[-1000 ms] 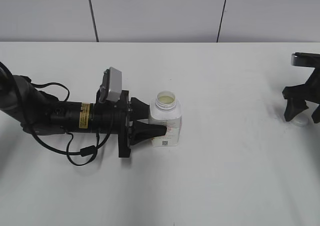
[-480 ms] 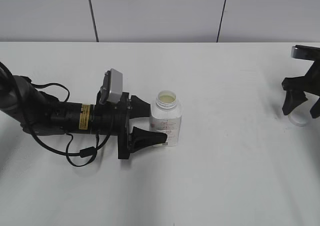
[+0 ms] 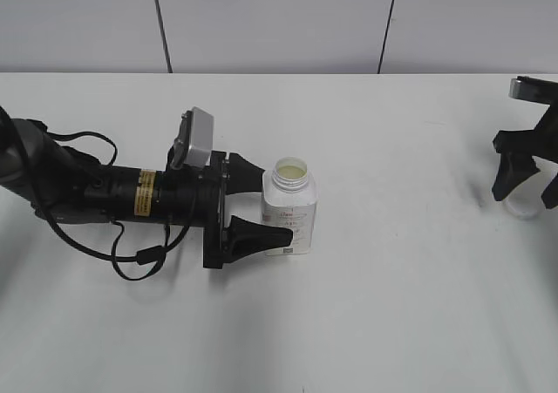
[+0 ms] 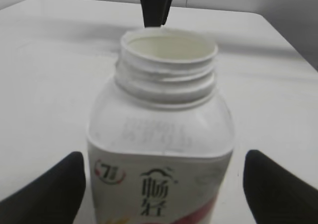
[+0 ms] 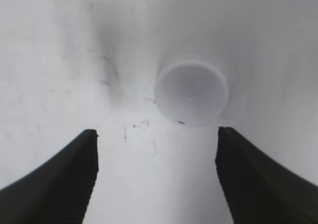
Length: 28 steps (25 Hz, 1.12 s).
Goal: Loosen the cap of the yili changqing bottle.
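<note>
The yili changqing bottle (image 3: 289, 206) stands upright near the table's middle, white with pink-red print, its wide threaded neck uncovered; it fills the left wrist view (image 4: 161, 149). My left gripper (image 3: 261, 203) is open, its fingers on either side of the bottle with a gap on each side (image 4: 161, 184). The white cap (image 5: 191, 92) lies on the table at the far right (image 3: 523, 208). My right gripper (image 3: 527, 188) is open and empty just above the cap, its fingers apart in the right wrist view (image 5: 156, 154).
The white table (image 3: 392, 306) runs to a grey panelled wall (image 3: 279, 23) at the back. The left arm and its cables (image 3: 96, 197) lie low over the table's left side.
My left gripper has opened off the bottle. My right gripper has lifted a little off the cap at the far right.
</note>
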### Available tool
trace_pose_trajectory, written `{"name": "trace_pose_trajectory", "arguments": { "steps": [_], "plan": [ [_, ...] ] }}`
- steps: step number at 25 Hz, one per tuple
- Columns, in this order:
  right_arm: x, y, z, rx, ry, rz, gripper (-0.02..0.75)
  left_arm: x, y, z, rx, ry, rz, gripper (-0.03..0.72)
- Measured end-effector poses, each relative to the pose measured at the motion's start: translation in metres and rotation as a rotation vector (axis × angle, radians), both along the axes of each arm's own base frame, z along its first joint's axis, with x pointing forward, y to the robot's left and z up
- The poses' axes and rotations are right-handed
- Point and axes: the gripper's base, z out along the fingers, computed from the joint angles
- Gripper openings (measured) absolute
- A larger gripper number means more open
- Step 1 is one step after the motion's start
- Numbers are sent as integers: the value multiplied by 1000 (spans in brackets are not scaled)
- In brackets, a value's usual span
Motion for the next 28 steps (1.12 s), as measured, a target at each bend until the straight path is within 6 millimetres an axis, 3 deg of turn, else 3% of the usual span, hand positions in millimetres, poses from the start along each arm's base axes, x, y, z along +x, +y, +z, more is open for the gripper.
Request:
{"name": "trace_pose_trajectory", "arguments": {
  "steps": [9, 17, 28],
  "plan": [
    [-11, 4, 24, 34, 48, 13, 580, -4, 0, 6, 23, 41, -46, 590],
    [-17, 4, 57, 19, -24, 22, 581, -3, 0, 12, 23, 28, -43, 589],
    [-21, 4, 79, 12, -87, 20, 582, -1, 0, 73, -19, -62, -27, 589]
  ]
}}
